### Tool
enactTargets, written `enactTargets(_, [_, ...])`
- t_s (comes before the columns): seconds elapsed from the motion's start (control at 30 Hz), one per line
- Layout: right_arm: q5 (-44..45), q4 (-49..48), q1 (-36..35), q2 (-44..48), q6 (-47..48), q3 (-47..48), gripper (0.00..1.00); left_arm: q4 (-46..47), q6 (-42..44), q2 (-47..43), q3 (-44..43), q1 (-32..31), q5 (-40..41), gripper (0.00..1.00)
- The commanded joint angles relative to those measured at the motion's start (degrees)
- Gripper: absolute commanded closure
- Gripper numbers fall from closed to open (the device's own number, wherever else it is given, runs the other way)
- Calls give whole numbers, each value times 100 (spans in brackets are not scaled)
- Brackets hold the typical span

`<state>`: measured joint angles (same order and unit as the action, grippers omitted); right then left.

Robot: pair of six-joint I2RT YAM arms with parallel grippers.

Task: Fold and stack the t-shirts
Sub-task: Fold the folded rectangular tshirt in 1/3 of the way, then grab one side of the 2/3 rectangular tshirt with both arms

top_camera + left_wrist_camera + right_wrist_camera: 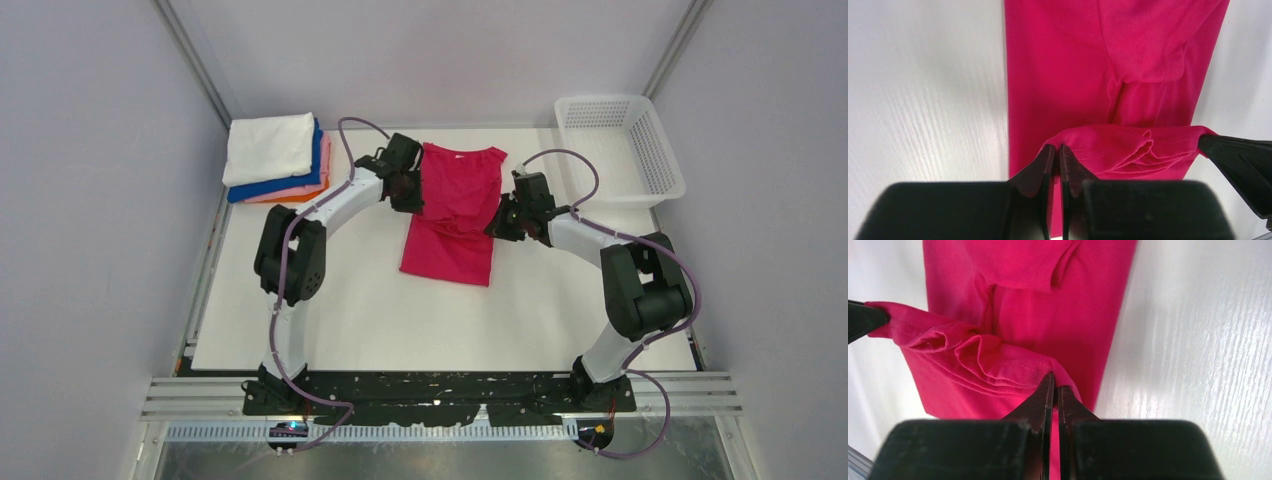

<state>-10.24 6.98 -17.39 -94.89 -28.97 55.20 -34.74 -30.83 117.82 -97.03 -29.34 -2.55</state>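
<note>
A magenta-red t-shirt lies lengthwise in the middle of the white table, its sides folded in. My left gripper is shut on the shirt's left edge, seen in the left wrist view. My right gripper is shut on its right edge, seen in the right wrist view. The cloth between them is lifted and bunched in folds above the rest of the shirt. A stack of folded t-shirts with white on top, then blue, pink and orange, sits at the far left.
A white plastic mesh basket stands at the far right corner of the table. Grey walls close in both sides and the back. The arm bases sit on a black rail at the near edge.
</note>
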Motion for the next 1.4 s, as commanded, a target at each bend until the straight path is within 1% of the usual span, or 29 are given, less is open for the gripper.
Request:
enactTargets(0.0, [148,-451,132,-288,-293,322,92,-102,6,342,-544,156,-142,81])
enactTargets(0.07, [245,-611,204,-395,-473,377,78,-311,12,608,-909,216,-230,66])
enactTargets(0.1, [261,-637,243,-423,-560,428,58,-445,7,714,-1134,249,-256,53])
enactTargets(0.13, [310,-753,266,-462,-594,464,52,-544,5,792,-1320,287,-263,38])
enactTargets(0.17, [402,-818,294,-474,-619,533,44,-601,11,834,-1482,327,-264,26])
enactTargets(0.2, [458,-849,318,-470,-623,578,36,-663,23,839,-1644,380,-264,8])
enactTargets(0.23, [516,-835,375,-461,-615,674,31,-748,27,809,-1794,418,-271,1])
enactTargets(0.27, [537,-796,398,-383,-608,706,20,-799,65,748,-1885,443,-272,1])
enactTargets(0.3, [590,-782,421,-325,-587,714,13,-827,85,622,-1897,453,-235,0])
enactTargets(0.33, [609,-748,425,-176,-568,700,0,-798,99,454,-1755,455,-182,0])
enactTargets(0.4, [577,-735,429,72,-518,471,4,-592,92,29,-1211,456,-167,0])
enactTargets(0.5, [273,-734,432,512,-461,67,5,-188,-6,-673,-143,456,-293,0])
enactTargets(0.6, [-83,-502,376,855,-405,-521,5,167,-137,-1372,1027,440,-583,0])
enactTargets(0.67, [-197,-309,269,1106,-241,-849,5,391,-266,-1718,1791,432,-740,1])
enactTargets(0.77, [-258,-86,92,1453,-158,-1264,5,736,-407,-2050,2688,400,-992,0])
enactTargets(0.87, [-331,-74,-133,1633,-166,-1671,5,1018,-552,-2140,3288,356,-1084,0])
enactTargets(1.0, [-340,-136,-418,1629,-212,-1887,4,1279,-703,-1990,3581,311,-1368,0])
enactTargets(1.03, [-348,-138,-456,1600,-213,-1893,4,1290,-716,-1938,3589,287,-1385,4])
enactTargets(1.23, [-323,-217,-636,1388,-223,-1935,0,1396,-826,-1666,3750,245,-1382,30])
enactTargets(1.33, [-273,-210,-657,1337,-211,-1942,6,1357,-828,-1512,3682,245,-1312,45])
enactTargets(1.37, [-245,-195,-660,1331,-202,-1947,7,1348,-828,-1470,3653,245,-1339,51])
